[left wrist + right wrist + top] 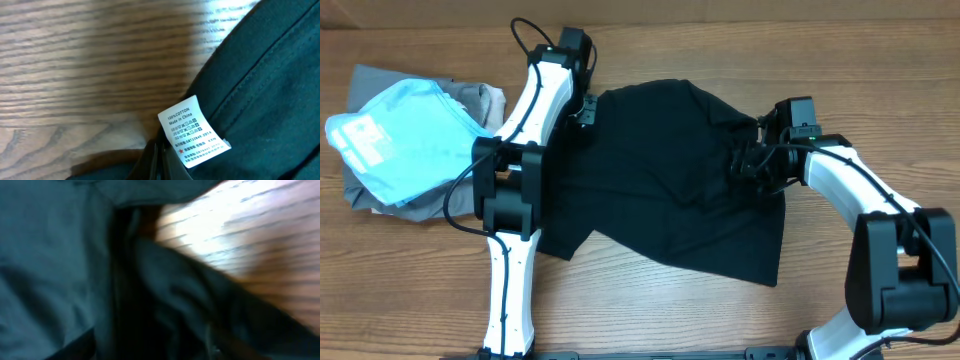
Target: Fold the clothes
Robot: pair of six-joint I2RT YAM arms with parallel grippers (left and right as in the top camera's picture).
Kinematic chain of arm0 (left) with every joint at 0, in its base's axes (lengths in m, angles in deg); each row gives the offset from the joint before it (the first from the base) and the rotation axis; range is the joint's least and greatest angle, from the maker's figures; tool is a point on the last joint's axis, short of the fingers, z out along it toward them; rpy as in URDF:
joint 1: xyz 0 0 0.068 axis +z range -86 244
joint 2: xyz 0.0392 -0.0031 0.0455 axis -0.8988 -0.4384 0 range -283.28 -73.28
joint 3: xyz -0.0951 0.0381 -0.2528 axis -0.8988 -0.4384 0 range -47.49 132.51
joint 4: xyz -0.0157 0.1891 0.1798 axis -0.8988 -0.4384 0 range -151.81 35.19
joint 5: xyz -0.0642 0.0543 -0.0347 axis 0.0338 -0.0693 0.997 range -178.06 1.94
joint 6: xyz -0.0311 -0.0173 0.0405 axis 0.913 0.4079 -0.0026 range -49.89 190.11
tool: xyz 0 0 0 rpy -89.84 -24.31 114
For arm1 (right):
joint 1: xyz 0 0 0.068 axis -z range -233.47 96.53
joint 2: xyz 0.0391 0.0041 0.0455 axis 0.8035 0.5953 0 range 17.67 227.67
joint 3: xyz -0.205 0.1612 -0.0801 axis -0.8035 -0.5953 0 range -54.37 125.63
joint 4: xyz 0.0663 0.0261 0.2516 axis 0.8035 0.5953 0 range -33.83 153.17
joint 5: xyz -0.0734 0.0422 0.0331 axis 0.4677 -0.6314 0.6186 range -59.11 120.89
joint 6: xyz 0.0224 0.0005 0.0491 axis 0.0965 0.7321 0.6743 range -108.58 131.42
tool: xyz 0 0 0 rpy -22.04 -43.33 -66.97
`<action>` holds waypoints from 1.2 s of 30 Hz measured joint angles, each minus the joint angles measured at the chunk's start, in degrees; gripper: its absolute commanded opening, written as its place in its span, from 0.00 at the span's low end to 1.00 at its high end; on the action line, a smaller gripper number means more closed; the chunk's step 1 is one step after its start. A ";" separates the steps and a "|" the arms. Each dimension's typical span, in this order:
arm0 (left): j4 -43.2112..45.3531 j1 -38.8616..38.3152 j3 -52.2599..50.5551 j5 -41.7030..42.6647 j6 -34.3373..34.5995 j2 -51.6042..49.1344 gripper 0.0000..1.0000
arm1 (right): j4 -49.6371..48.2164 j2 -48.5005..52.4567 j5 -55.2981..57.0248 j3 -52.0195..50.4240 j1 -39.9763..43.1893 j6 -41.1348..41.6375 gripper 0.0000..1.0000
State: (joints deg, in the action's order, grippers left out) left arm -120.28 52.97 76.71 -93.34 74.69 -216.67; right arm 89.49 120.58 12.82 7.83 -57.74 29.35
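Note:
The clothes, a black T-shirt (670, 190), lie spread over the middle of the wooden table. My left gripper (586, 108) is at the shirt's upper left edge. In the left wrist view its fingers (161, 162) are pressed together on dark fabric right beside a white care tag (192, 132). My right gripper (745, 162) is down on the shirt's right side, where the cloth is bunched. The right wrist view shows some bare table and blurred folds of black fabric (165, 295) close to the lens, so its fingers are hidden.
At the left end of the table, a light blue garment with white print (405, 135) lies on top of grey folded garments (485, 100). Bare wood (720, 320) shows in front of the shirt and to its right (260, 240).

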 measured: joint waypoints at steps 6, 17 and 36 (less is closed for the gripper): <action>-1.42 -0.15 0.17 0.15 0.00 0.00 0.04 | 0.57 0.22 4.98 0.00 0.55 0.24 0.33; -2.78 -0.15 0.35 0.33 0.00 -0.11 0.04 | 2.51 0.22 3.13 0.00 10.10 -1.18 0.17; -7.69 -0.13 5.73 1.81 -0.07 -2.45 0.04 | 5.95 -1.99 -12.59 0.07 8.24 -9.09 0.42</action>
State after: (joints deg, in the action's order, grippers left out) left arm -127.98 52.84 82.44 -91.53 74.62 -219.12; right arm 95.44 118.60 0.23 7.89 -49.50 20.26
